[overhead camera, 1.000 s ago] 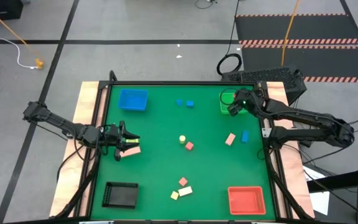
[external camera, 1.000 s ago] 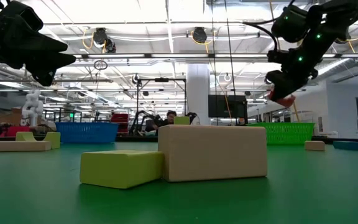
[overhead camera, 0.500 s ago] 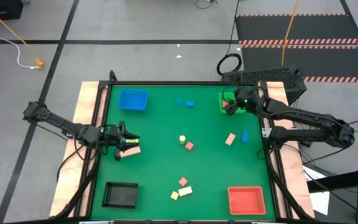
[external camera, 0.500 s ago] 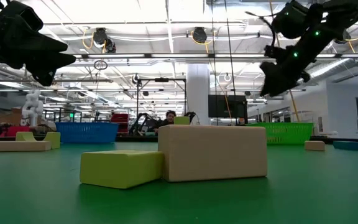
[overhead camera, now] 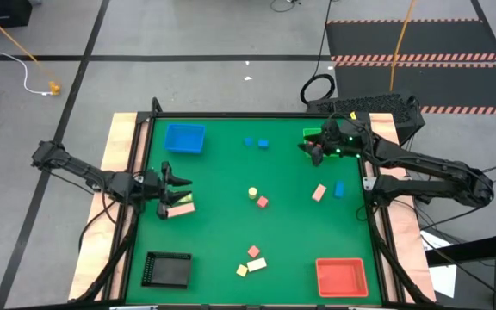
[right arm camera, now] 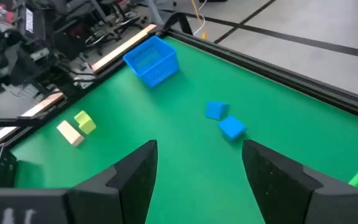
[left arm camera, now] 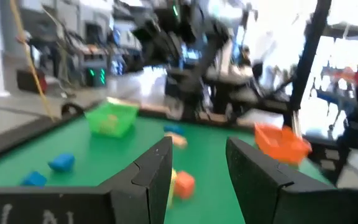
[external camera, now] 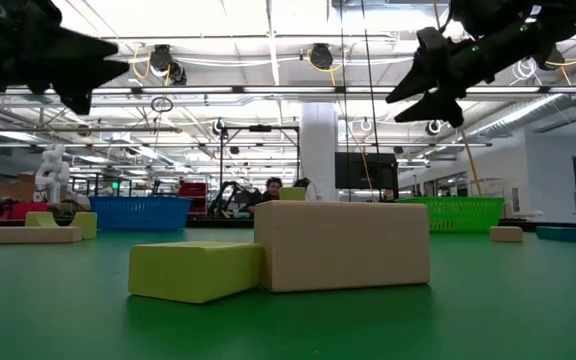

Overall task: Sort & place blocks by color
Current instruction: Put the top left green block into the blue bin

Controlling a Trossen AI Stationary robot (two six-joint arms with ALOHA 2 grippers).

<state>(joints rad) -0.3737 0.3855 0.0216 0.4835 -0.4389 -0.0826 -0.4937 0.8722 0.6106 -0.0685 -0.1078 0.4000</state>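
My left gripper [overhead camera: 174, 190] hangs open high above a yellow-green block [overhead camera: 182, 198] and a cream block [overhead camera: 182, 207] near the table's left edge. They also show in the right wrist view as the yellow-green block [right arm camera: 84, 121] and the cream block [right arm camera: 70, 132]. My right gripper [overhead camera: 306, 147] is open and raised, beside the green tray [overhead camera: 313, 134]. Two blue blocks [right arm camera: 215, 110] [right arm camera: 232, 127] lie ahead of it. More blocks lie loose: yellow [overhead camera: 253, 192], red [overhead camera: 263, 202], pink [overhead camera: 319, 193], blue [overhead camera: 339, 188]. Both grippers hold nothing.
A blue tray [overhead camera: 184, 138] sits far left, a black tray [overhead camera: 167, 269] near left and a red tray [overhead camera: 342, 276] near right. A red block [overhead camera: 254, 251], a cream bar [overhead camera: 257, 264] and a yellow block [overhead camera: 242, 270] lie near the table's near edge. A yellow block and a red block lie at mid-table.
My right gripper has moved off the green tray toward the table's left, and has tipped up from pointing down to a shallow downward slant. My left gripper has risen a little above the two blocks at the left edge. A red block has gone into the green tray.
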